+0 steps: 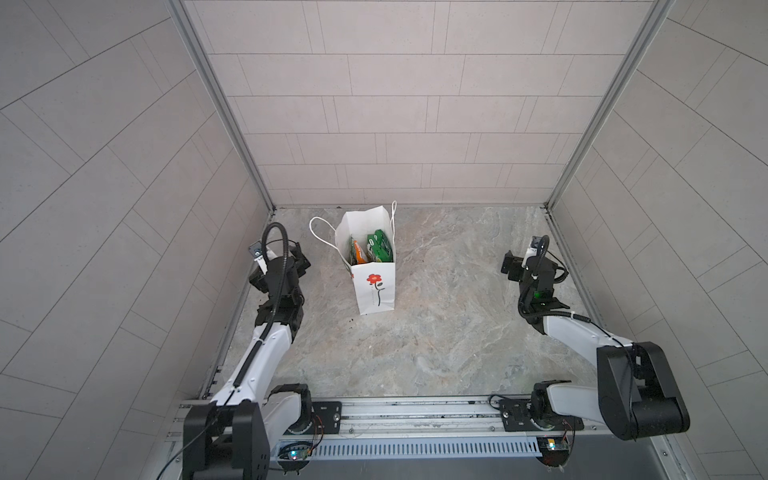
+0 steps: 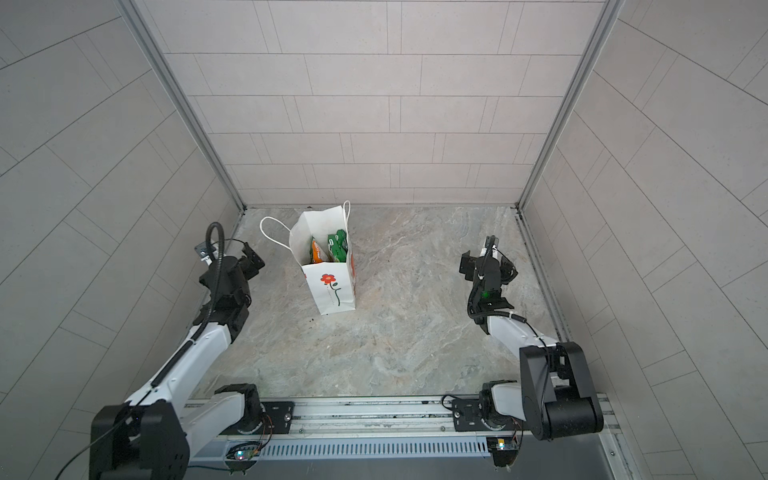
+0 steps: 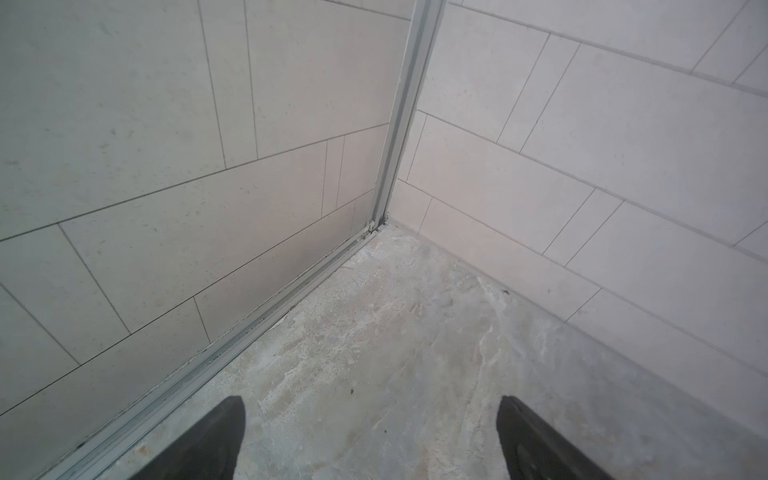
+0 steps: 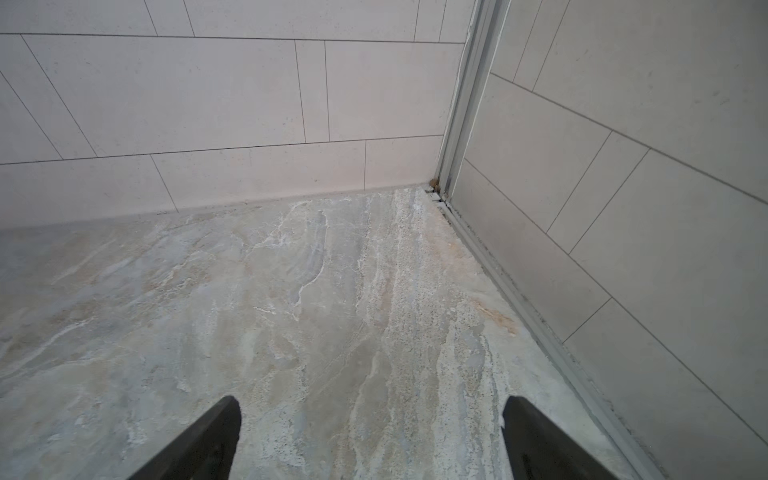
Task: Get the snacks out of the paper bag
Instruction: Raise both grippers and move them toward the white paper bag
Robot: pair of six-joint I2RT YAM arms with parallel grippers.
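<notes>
1. Zero snacks are out yet: orange pouch and green packs sit inside the upright paper bag, 11 o'clock on the table.
2. Left gripper, 9 o'clock, and right gripper, 3 o'clock: fingers apart, empty.

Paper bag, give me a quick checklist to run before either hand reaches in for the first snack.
1. Paper bag upright, mouth open: ok.
2. Snacks visible inside, orange pouch and green packets: ok.
3. Left hand open and empty: ok.
4. Right hand open and empty: ok.
5. Looped string handle hangs outside the mouth: ok.
6. Number of snacks deeper in the bag: cannot tell.
</notes>
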